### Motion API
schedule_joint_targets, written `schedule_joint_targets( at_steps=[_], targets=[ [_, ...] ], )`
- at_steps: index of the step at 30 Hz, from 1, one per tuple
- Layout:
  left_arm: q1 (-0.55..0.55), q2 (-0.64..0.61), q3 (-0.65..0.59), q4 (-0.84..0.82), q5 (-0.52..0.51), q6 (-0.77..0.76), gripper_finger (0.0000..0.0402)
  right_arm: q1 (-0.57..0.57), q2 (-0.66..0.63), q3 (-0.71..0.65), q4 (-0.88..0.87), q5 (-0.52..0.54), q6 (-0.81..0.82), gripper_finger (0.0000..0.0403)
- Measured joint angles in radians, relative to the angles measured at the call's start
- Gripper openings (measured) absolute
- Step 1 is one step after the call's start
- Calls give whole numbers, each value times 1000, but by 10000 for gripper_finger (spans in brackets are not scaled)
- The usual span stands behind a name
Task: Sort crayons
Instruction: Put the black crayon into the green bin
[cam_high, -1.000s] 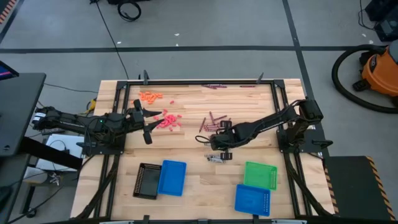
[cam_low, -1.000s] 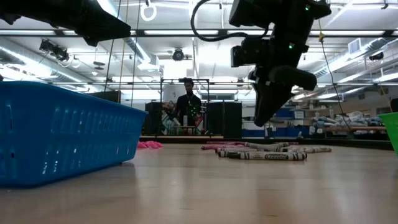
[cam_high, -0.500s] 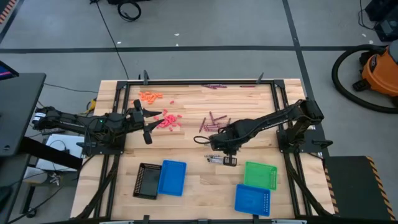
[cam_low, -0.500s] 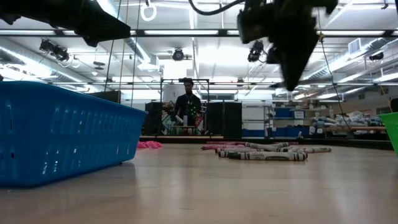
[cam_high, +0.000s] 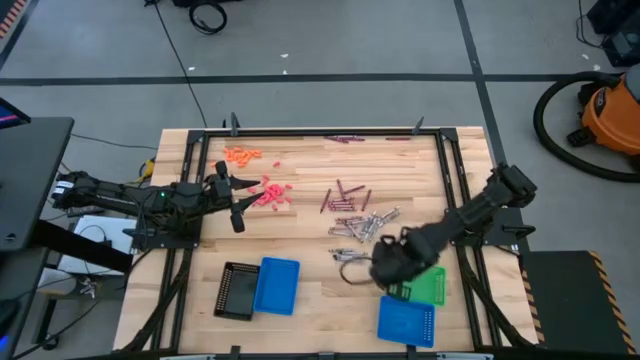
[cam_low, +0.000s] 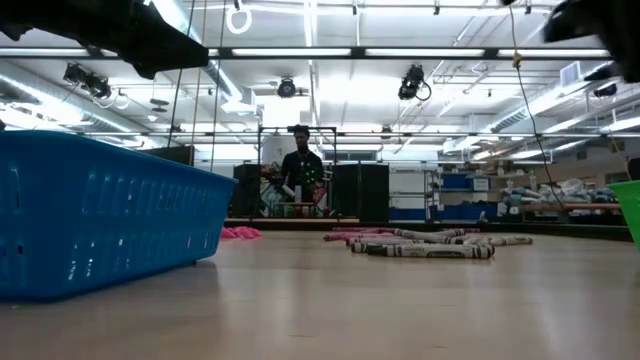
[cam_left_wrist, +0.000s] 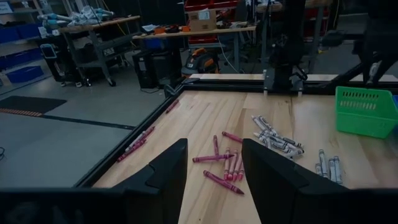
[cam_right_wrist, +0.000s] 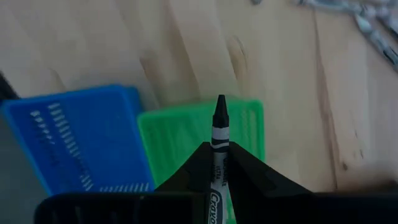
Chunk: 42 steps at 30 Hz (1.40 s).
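Note:
My right gripper (cam_high: 385, 265) hangs over the near right of the table, at the left edge of the green tray (cam_high: 428, 285), and is shut on a silver-grey crayon (cam_right_wrist: 219, 134) above that tray (cam_right_wrist: 186, 134). More silver-grey crayons (cam_high: 365, 226) lie flat at mid-table, with dark purple crayons (cam_high: 345, 197) beyond them. Small red-pink pieces (cam_high: 272, 195) and orange pieces (cam_high: 240, 154) lie at the far left. My left gripper (cam_high: 235, 196) is open and empty beside the red-pink pieces. My right gripper pinches the silver-grey crayon's wrapped body (cam_right_wrist: 217, 160) between its two fingers. The crayon lies along the fingers, and its dark pointed tip (cam_right_wrist: 220, 104) sticks out past the fingertips. It is lifted clear, over the green tray.
A blue tray (cam_high: 406, 322) lies near the green one at the front right. A black tray (cam_high: 237, 290) and another blue tray (cam_high: 277, 285) lie at the front left. A few purple crayons (cam_high: 345, 139) lie along the far edge. A person (cam_low: 301, 170) stands in the room behind.
My right gripper has risen from the silver-grey crayons at mid-table and gone toward the table's near right, over the green tray, carrying one silver-grey crayon lifted clear. My left arm has kept still.

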Motion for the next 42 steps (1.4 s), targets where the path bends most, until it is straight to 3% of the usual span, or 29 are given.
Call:
schedule_joint_targets(
  at_steps=[7, 12, 17, 35, 42],
  targets=[
    [0, 0, 0, 50, 0, 35, 164, 111, 0, -106, 7, 7, 173, 48],
    [0, 0, 0, 93, 0, 100, 164, 138, -1, -209, 141, -4, 203, 48],
    [1, 0, 0, 98, -2, 139, 164, 139, -1, -298, 239, -16, 202, 48],
    [1, 0, 0, 83, -3, 130, 164, 140, -2, -434, 307, -38, 106, 48],
    [1, 0, 0, 75, -3, 103, 164, 138, -2, -481, 406, -35, 89, 77]
  ],
)
